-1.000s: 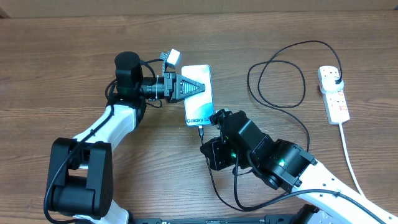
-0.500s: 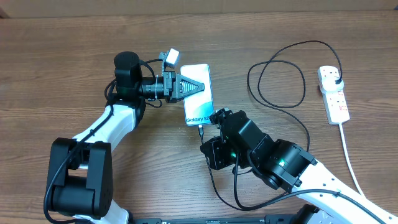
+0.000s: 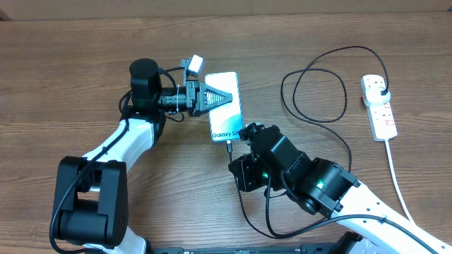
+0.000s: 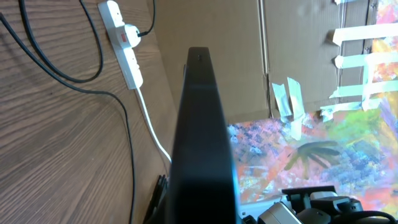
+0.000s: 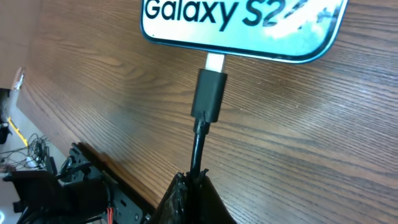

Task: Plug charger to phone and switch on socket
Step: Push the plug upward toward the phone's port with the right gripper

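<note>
The phone (image 3: 227,113) is held above the table, cyan screen up, "Galaxy" text toward me. My left gripper (image 3: 224,97) is shut on the phone's edge; in the left wrist view the phone (image 4: 202,137) fills the middle as a dark slab. My right gripper (image 3: 232,164) is shut on the charger cable (image 5: 198,149) just behind its black connector (image 5: 209,93). The connector's metal tip sits at the phone's (image 5: 242,25) bottom edge. The black cable (image 3: 314,92) loops right to a plug in the white socket strip (image 3: 379,106).
The strip's thick white cord (image 3: 399,180) runs toward the front right edge. The strip also shows in the left wrist view (image 4: 124,43). Cardboard and a colourful painted sheet (image 4: 311,149) stand beyond the table.
</note>
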`<state>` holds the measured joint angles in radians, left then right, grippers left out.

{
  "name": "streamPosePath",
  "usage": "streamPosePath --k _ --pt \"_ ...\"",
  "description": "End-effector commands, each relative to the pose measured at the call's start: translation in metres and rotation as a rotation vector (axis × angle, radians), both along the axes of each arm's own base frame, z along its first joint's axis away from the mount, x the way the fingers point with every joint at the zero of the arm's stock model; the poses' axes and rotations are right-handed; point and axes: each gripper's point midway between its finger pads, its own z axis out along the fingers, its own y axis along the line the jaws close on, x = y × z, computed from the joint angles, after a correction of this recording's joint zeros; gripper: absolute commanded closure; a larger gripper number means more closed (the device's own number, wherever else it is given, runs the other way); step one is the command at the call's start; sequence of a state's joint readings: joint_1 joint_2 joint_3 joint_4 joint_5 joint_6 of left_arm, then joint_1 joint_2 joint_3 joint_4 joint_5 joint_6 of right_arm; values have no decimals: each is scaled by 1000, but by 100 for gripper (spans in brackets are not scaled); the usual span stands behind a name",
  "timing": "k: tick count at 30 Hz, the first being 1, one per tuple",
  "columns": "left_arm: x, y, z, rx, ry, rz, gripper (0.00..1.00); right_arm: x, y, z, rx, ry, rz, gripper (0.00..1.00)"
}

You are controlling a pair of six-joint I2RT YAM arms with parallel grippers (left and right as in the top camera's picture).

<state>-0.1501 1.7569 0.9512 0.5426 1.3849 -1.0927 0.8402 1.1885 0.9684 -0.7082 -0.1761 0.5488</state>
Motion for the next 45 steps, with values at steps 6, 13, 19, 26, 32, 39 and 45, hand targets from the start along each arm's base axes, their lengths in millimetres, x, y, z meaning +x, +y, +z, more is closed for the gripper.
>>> streamPosePath --k 6,13,19,26,32,39,45 --pt "6 0 11 -3 -30 10 96 0 -4 -2 -21 -5 -5 96" --pt "6 0 10 -3 -33 10 96 0 -4 -2 -21 -5 -4 96" --pt "5 0 11 -3 -57 7 96 0 -3 -1 -19 -7 -4 96" --pt "5 0 11 -2 -86 6 96 1 -2 0 -13 -12 -4 96" --pt "6 0 10 -2 -85 7 96 1 -2 0 -11 -14 -4 96" --pt "5 -1 10 -3 -39 9 96 2 -1 1 -7 -18 -4 96" --pt "6 -1 10 -3 -28 11 96 2 -1 2 -4 -20 -4 96"
